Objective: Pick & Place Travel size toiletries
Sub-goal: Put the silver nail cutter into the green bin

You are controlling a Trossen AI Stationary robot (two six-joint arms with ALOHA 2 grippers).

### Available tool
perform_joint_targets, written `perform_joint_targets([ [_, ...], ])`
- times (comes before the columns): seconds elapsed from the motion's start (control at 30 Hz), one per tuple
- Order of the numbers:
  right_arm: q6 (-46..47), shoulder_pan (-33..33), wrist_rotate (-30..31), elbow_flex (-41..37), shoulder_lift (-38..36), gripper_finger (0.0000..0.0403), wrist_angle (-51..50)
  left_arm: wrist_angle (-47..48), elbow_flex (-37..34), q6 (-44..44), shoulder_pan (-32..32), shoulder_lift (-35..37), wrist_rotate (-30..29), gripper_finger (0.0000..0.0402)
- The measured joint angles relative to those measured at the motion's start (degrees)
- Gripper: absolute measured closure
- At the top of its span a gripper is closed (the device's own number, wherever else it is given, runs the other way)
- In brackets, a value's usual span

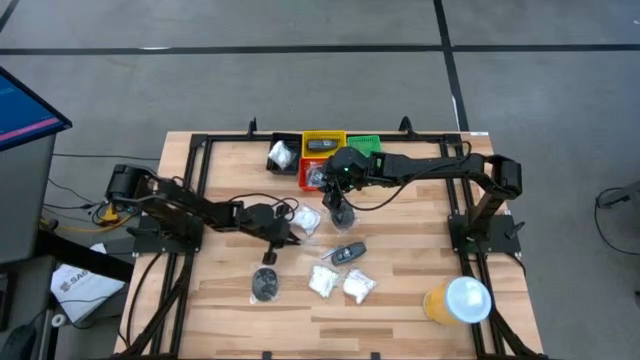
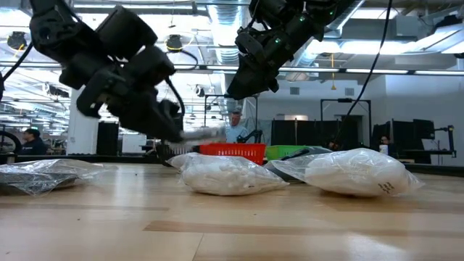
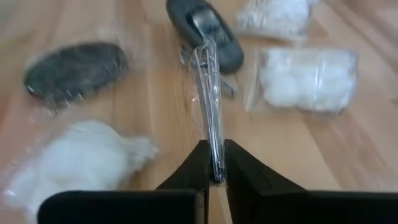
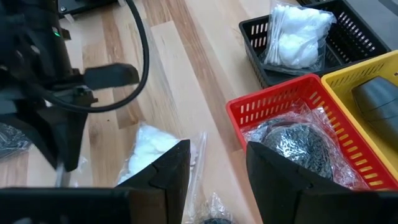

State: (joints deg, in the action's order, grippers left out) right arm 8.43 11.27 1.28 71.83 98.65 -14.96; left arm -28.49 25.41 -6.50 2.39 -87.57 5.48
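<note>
My left gripper is shut on a thin silvery tube in clear wrap, left of the table's middle. Around it on the wood lie a dark grey disc, a black oblong piece and white crinkly packets. My right gripper hangs open above the table beside the red bin, over a wrapped dark disc, with nothing between its fingers. My left gripper pinches the silvery tube's near end between its two fingers. The fingers come slanting down from the table's left and lie along the tube. The tube sticks straight out past the fingertips; in the low view it shows above the tabletop.
Along the far edge stand a black bin holding a white packet, a yellow bin with a black piece, a green bin, and the red bin with a wrapped dark disc. An orange cup stands near right.
</note>
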Motion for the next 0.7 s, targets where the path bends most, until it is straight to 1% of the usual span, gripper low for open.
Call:
perform_joint_targets([
  [0.37,0.15,0.0,0.0,0.0,0.0,0.0256,0.23,0.03,0.08,-0.02,-0.01,7.06,-2.75,0.0383],
  [0.7,0.13,0.0,0.0,0.0,0.02,0.0256,0.48,0.07,0.11,-0.07,-0.04,14.22,-7.02,0.0383],
])
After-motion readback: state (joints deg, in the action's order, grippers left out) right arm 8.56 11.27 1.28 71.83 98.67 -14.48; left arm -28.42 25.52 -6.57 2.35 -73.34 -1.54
